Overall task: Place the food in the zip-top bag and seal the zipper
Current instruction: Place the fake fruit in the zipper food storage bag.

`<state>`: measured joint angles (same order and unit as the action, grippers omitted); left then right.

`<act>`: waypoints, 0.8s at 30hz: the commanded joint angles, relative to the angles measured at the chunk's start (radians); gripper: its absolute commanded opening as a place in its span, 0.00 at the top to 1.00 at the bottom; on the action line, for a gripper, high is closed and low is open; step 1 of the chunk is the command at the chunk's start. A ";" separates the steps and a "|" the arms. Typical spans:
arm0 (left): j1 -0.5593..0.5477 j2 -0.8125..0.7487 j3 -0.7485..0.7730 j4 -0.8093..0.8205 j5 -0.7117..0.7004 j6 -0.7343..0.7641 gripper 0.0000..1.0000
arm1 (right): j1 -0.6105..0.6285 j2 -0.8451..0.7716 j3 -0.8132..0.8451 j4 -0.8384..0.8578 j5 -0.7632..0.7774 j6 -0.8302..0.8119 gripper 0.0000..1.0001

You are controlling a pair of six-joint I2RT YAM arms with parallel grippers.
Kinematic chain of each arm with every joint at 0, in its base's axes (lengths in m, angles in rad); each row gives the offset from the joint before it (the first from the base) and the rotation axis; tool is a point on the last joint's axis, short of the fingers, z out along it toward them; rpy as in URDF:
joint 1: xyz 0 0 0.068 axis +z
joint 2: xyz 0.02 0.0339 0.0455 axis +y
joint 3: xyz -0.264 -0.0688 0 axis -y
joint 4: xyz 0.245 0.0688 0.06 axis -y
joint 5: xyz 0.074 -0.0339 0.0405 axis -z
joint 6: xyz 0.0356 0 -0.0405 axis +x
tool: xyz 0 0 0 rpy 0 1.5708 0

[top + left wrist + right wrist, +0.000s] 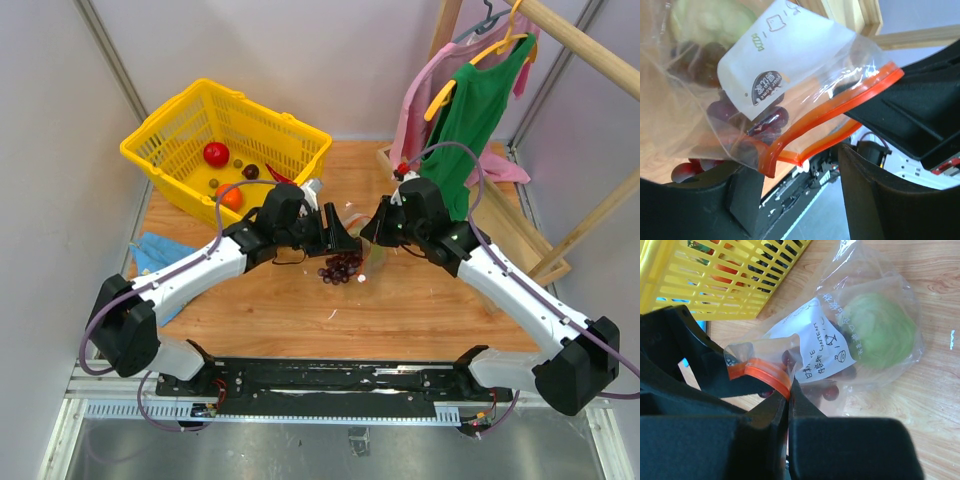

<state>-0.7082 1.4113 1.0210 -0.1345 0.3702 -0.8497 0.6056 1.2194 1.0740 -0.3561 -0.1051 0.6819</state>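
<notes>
White label [822,352] on zip-top bag [840,275]: "CONTENT"; rest illegible.

The left arm [200,268] rises from its base at the near left corner and stretches forward and to the right, with its wrist turned inward. The right arm [515,290] mirrors it from the near right corner, reaching forward and to the left. Their ends face each other close together at the centre, almost tip to tip. The left gripper [802,165] has its fingers [875,195] apart, and the zipper [840,109] passes through the gap between them. The right gripper [787,399] has its fingers [840,450] pressed together, pinching one end of the zipper.
</notes>
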 commanded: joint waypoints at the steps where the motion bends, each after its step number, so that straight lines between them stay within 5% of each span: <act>1: 0.004 -0.006 0.068 -0.149 -0.152 0.050 0.38 | -0.026 -0.007 0.041 0.012 0.011 0.009 0.99; 10: 0.003 -0.103 0.062 -0.279 -0.304 0.138 0.36 | -0.033 0.022 0.086 0.003 0.007 0.014 0.99; 17: -0.020 -0.083 0.071 -0.243 -0.370 0.153 0.47 | -0.035 0.069 0.109 0.010 -0.028 0.038 0.99; 24: -0.051 -0.002 0.108 -0.257 -0.484 0.174 0.36 | -0.034 0.087 0.118 0.018 -0.052 0.050 0.99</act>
<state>-0.7525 1.3605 1.0840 -0.3916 -0.0231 -0.6991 0.5869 1.3018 1.1500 -0.3637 -0.1356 0.7109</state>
